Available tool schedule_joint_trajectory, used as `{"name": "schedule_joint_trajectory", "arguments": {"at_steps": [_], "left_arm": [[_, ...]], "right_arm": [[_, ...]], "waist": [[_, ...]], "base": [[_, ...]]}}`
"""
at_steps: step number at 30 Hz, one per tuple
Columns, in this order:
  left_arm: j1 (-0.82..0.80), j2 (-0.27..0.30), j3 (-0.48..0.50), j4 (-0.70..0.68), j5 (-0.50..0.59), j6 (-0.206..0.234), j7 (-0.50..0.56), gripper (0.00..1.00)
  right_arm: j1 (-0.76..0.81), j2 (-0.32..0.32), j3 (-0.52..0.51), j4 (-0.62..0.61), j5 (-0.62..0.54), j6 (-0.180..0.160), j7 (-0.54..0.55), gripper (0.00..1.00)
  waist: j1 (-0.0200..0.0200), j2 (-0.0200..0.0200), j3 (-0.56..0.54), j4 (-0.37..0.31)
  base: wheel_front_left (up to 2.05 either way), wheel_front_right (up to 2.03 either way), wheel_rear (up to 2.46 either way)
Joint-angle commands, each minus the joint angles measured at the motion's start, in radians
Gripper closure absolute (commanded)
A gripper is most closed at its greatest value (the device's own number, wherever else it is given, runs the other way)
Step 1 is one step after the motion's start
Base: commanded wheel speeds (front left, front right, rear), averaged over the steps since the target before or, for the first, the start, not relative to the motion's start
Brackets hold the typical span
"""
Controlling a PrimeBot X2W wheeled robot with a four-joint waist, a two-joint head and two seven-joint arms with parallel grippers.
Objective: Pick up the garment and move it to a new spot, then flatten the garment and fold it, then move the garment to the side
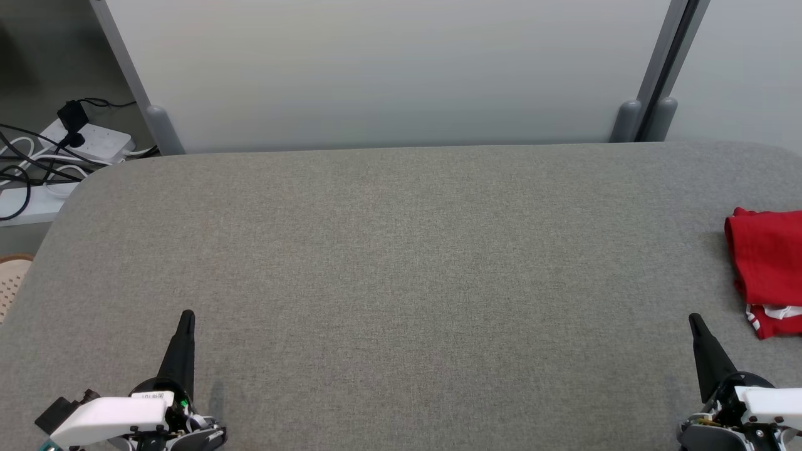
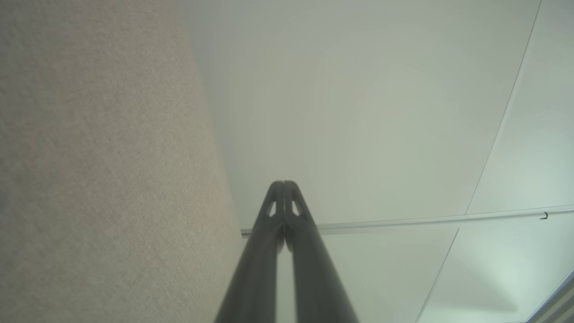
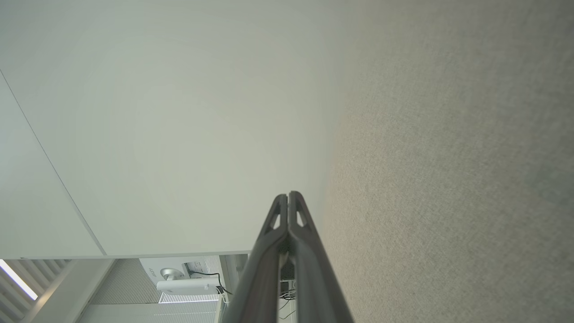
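A folded red garment [image 1: 767, 266] with white trim lies at the far right edge of the grey table [image 1: 401, 263], partly cut off by the head view's border. My right gripper [image 1: 694, 320] stands shut and empty at the lower right, a short way in front of and left of the garment. At the lower left my left gripper [image 1: 187, 316] is shut with nothing in it. In the left wrist view the left gripper [image 2: 284, 183] has its fingertips pressed together. The right gripper [image 3: 288, 194] in the right wrist view is likewise shut.
A pale partition panel [image 1: 388, 69] stands along the table's far edge. Beyond the back left corner, a power strip [image 1: 88, 141] and cables lie on the floor. Wide bare table stretches between the two grippers.
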Motion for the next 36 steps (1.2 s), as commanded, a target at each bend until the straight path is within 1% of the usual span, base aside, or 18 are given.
{"name": "schedule_joint_trajectory", "arguments": {"at_steps": [1, 36], "left_arm": [[-0.054, 0.008, 0.034, -0.022, -0.008, -0.008, 0.007, 1.0], [-0.054, 0.008, 0.033, -0.022, -0.008, -0.008, 0.007, 1.0]], "right_arm": [[-0.049, -0.01, 0.013, -0.026, 0.012, 0.005, 0.009, 1.0], [-0.049, -0.01, 0.014, -0.026, 0.012, 0.005, 0.009, 1.0]], "waist": [[-0.0001, 0.0, 0.0, 0.0], [-0.0001, 0.0, 0.0, 0.0]], "base": [[0.0, 0.0, 0.0], [0.0, 0.0, 0.0]]}}
